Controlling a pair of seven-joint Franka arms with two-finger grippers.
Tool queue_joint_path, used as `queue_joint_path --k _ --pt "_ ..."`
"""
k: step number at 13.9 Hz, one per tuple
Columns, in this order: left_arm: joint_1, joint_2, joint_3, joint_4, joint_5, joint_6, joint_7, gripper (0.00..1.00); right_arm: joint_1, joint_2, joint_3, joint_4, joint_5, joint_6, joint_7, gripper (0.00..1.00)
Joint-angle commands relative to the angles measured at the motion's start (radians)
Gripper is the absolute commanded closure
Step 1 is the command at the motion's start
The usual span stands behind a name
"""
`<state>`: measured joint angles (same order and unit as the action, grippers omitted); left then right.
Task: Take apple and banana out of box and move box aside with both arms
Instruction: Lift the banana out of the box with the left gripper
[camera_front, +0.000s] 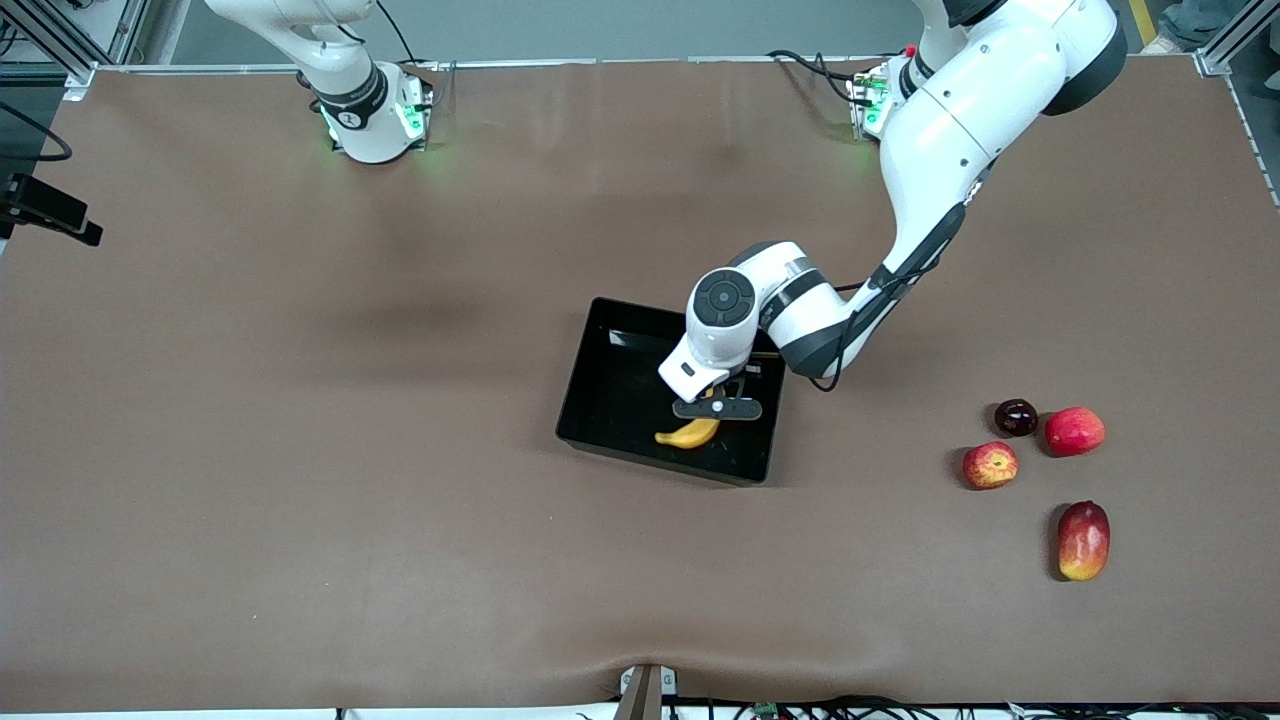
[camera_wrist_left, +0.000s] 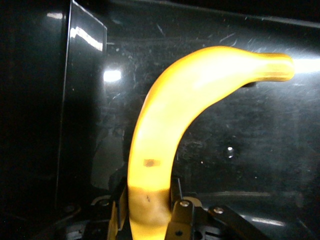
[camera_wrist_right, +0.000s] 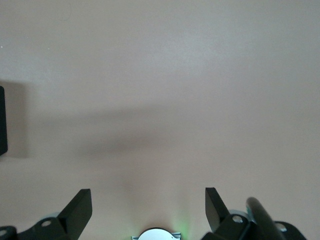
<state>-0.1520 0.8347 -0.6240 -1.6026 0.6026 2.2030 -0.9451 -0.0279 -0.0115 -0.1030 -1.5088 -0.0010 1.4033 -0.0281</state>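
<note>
The black box (camera_front: 612, 395) lies near the middle of the table. My left gripper (camera_front: 716, 409) is inside it, shut on one end of the yellow banana (camera_front: 688, 434). In the left wrist view the banana (camera_wrist_left: 175, 115) curves away from the left gripper (camera_wrist_left: 147, 215) over the glossy box floor (camera_wrist_left: 250, 150). The red apple with yellow streaks (camera_front: 990, 465) lies on the table toward the left arm's end. My right gripper (camera_wrist_right: 148, 205) is open and empty above bare table near its base; it is at the left edge of the front view, and that arm waits.
Beside the apple lie a dark plum (camera_front: 1016, 417), a plain red round fruit (camera_front: 1074, 431) and, nearer the front camera, a red-and-yellow mango (camera_front: 1084, 540). A dark object's edge (camera_wrist_right: 2, 120) shows in the right wrist view.
</note>
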Motion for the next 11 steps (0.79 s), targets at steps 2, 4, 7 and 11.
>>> queue_joint_path --k 2,4,7,11 --pt "-0.003 -0.025 -0.006 0.021 0.025 0.000 0.025 1.00 -0.017 0.008 0.013 0.015 -0.014 -0.010 -0.012 0.00" --pt "-0.003 -0.054 -0.020 0.041 0.023 -0.025 0.025 1.00 -0.017 0.007 0.013 0.013 -0.014 -0.010 -0.012 0.00" --pt "0.031 -0.118 -0.071 0.050 0.008 -0.078 0.026 1.00 -0.017 0.007 0.013 0.013 -0.014 -0.010 -0.012 0.00" --pt "0.046 -0.236 -0.083 0.075 -0.044 -0.175 0.028 1.00 -0.015 0.025 0.013 0.013 -0.014 -0.036 -0.015 0.00"
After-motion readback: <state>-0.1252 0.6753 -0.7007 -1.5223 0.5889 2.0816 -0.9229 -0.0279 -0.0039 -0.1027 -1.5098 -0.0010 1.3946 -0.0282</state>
